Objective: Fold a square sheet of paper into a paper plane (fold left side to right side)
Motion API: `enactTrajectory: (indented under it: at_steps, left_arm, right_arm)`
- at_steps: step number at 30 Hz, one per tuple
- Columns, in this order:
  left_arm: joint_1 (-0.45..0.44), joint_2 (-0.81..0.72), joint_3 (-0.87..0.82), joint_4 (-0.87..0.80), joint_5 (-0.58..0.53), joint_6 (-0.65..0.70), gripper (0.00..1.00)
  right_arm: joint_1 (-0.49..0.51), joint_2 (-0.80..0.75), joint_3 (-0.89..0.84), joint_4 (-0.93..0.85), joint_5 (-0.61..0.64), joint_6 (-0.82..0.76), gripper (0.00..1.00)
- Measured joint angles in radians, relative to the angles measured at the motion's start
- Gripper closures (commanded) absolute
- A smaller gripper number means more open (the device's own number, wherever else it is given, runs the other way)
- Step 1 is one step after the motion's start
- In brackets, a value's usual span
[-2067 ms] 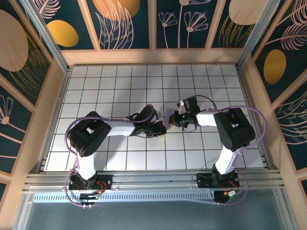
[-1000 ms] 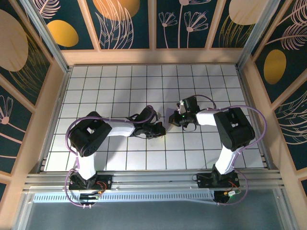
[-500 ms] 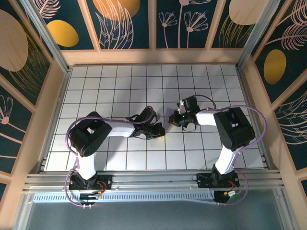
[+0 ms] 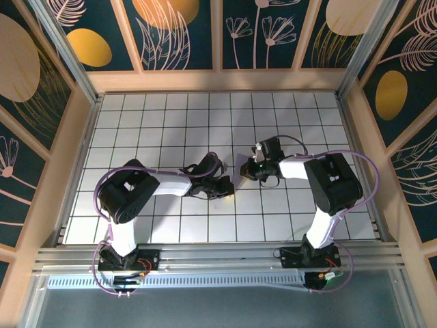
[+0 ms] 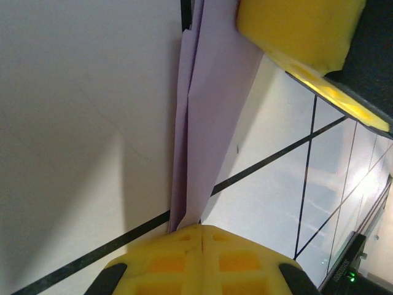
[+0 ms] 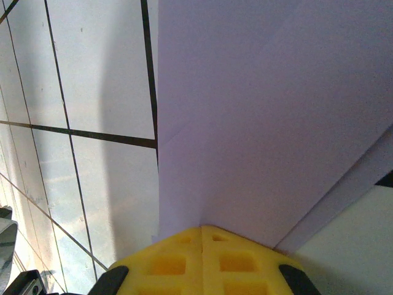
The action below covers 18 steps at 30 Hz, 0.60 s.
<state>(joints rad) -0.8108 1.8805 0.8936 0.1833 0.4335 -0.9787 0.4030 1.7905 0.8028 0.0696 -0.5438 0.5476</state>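
"In the middle of the white tiled table (image 4: 164, 130), between the tips of the two arms. Is that the lavender paper (image 4: 240, 167)?"

"It is. From overhead it's a thin sliver, and the black wrists sit over the rest of it. I can't tell from up there how the fingers stand."

"And the wrist cameras?"

"The left one looks straight down its own fingers. The left gripper (image 5: 201, 228) has its yellow fingers pressed together with no gap, and the narrow end of the paper is nipped right at the tips. From there the paper runs away as a long slim strip, folded, with its layers edge on edge. It crosses one black grid line."

"And the right?"

"Much the same grip. The right gripper (image 6: 202, 228) is closed tight, with only a seam between the fingers, and it's clamped on the paper's edge. That camera sees the paper quite differently, broad and flat and taking up most of the view. There's a faint slanting crease, and a second layer peeks out along the lower right edge."

"How close are the two grippers?"

"Near each other. The left wrist camera catches a yellow finger (image 5: 295, 31) of the right gripper at the far end of the strip. Overhead, the tips are close but apart. I can't tell whether the paper is lifted off the tiles."
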Motion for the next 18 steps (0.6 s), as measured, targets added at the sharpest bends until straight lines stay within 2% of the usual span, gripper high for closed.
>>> enactTrajectory:
  at_steps: [18]
  left_arm:
    - [-0.024, -0.017, -0.014, -0.007, -0.053, 0.070, 1.00]
  right_arm:
    - [0.000, 0.002, 0.007, -0.014, 0.000, -0.018, 1.00]
